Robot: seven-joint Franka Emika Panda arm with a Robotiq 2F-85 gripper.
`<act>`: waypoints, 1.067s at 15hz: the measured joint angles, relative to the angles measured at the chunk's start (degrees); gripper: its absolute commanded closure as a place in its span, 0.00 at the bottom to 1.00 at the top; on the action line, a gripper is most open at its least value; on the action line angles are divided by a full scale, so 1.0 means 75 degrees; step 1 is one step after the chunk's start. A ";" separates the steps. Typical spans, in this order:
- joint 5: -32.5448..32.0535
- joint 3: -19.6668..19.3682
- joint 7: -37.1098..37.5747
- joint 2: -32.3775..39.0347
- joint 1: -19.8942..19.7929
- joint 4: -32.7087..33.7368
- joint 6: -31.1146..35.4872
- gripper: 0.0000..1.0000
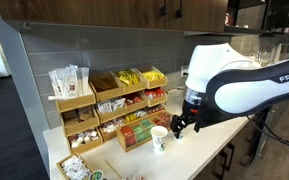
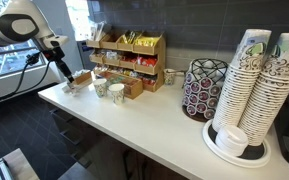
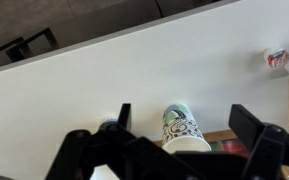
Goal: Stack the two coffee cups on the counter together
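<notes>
Two coffee cups are all I can pick out in an exterior view, one mostly hidden between the open fingers. The other stands upright at lower centre on the pale table (image 1: 199,152), with the hand (image 1: 184,125) hanging just to its right and a little higher, not touching it as far as I can see. In an exterior view from across the room two show, a left cup (image 2: 101,88) and a right cup (image 2: 116,93), side by side at centre left in front of the wooden snack racks (image 2: 129,60). The hand (image 2: 62,75) is further left, apart from both. In the wrist view the hand (image 3: 182,112) is spread wide, and a near cup (image 3: 184,128) shows at bottom centre in the gap between its fingers (image 3: 124,115). What may be the other cup sits at the lower left, behind the left finger. Thin paper like that should weigh almost nothing and dent easily, so I'd pinch it gently across the wall just under the stiffer rolled rim.
</notes>
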 measured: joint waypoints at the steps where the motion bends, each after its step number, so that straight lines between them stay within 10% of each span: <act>1: -0.0008 -0.0020 0.0000 0.0001 0.0019 0.0002 0.0000 0.00; 16: -0.1289 -0.0391 0.3020 0.2907 0.0002 0.1592 0.1475 0.00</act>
